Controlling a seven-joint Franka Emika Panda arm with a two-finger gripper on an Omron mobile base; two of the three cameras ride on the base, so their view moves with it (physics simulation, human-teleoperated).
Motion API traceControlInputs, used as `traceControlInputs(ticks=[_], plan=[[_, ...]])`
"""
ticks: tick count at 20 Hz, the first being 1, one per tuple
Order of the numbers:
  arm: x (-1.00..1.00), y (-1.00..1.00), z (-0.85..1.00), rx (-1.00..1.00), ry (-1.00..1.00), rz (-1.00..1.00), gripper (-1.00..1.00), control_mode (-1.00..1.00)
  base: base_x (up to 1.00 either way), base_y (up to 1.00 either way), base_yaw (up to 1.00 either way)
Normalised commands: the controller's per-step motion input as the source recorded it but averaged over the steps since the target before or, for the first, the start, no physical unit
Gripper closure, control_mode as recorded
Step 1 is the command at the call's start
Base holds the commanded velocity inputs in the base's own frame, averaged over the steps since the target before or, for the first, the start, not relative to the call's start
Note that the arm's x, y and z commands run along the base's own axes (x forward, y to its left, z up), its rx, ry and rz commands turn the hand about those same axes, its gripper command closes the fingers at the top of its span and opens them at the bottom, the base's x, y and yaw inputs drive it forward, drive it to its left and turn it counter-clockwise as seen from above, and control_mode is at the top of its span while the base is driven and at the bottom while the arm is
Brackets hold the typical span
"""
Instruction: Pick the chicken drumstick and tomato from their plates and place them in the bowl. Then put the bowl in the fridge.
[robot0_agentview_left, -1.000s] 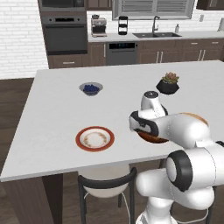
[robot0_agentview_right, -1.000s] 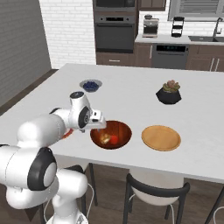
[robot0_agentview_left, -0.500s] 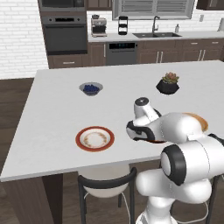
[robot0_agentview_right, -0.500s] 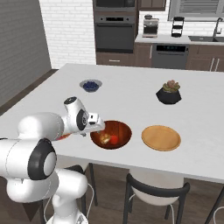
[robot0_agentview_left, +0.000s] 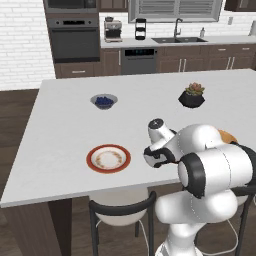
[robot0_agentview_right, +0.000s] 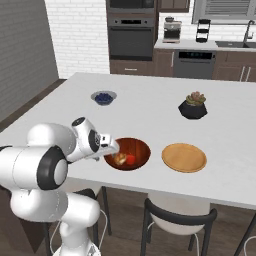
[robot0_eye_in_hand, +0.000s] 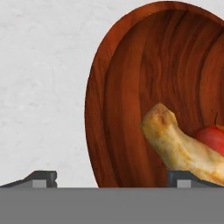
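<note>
The dark reddish-brown bowl (robot0_agentview_right: 135, 148) sits near the counter's front edge, and both the chicken drumstick (robot0_agentview_right: 120, 159) and the tomato (robot0_agentview_right: 131, 159) lie in it. My gripper (robot0_agentview_right: 113, 146) hangs low at the bowl's left rim, open. In the hand view the gripper (robot0_eye_in_hand: 113, 179) straddles the bowl's rim (robot0_eye_in_hand: 94, 109): one fingertip (robot0_eye_in_hand: 43, 178) stands over bare counter, the other over the drumstick (robot0_eye_in_hand: 175, 142), with the tomato (robot0_eye_in_hand: 212, 138) beyond. The white red-rimmed plate (robot0_agentview_left: 108, 158) and the tan wooden plate (robot0_agentview_right: 184, 157) are bare. The fridge is out of view.
A small grey bowl of blueberries (robot0_agentview_right: 104, 97) and a black plant pot (robot0_agentview_right: 193, 105) stand farther back on the white counter (robot0_agentview_right: 150, 110). Stools (robot0_agentview_right: 177, 220) stand under the front edge. Ovens and cabinets line the far wall.
My hand has sunk lower and drawn slightly back toward the bowl's near-left rim. Its fingers have stayed wide apart, and the bowl with its food has not moved.
</note>
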Motion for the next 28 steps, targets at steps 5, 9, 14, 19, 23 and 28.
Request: traceControlInputs(ticks=[5,9,14,19,23,28], plan=[[0.01,0.0,-0.08,-0.01,0.0,0.0,-1.0,-1.0,0.0,0.0,0.0],[0.0,0.0,0.0,0.0,0.0,0.0,1.0,-1.0,0.0,0.0,0.0],[0.0,0.0,0.0,0.0,0.0,0.0,1.0,-1.0,0.0,0.0,0.0],[0.0,0.0,0.09,0.0,0.0,0.0,1.0,-1.0,0.0,0.0,0.0],[-0.07,-0.05,0.69,0.0,0.0,0.0,1.0,-1.0,0.0,0.0,0.0],[0.0,-0.08,0.99,0.0,0.09,0.01,1.0,-1.0,0.0,0.0,0.0]])
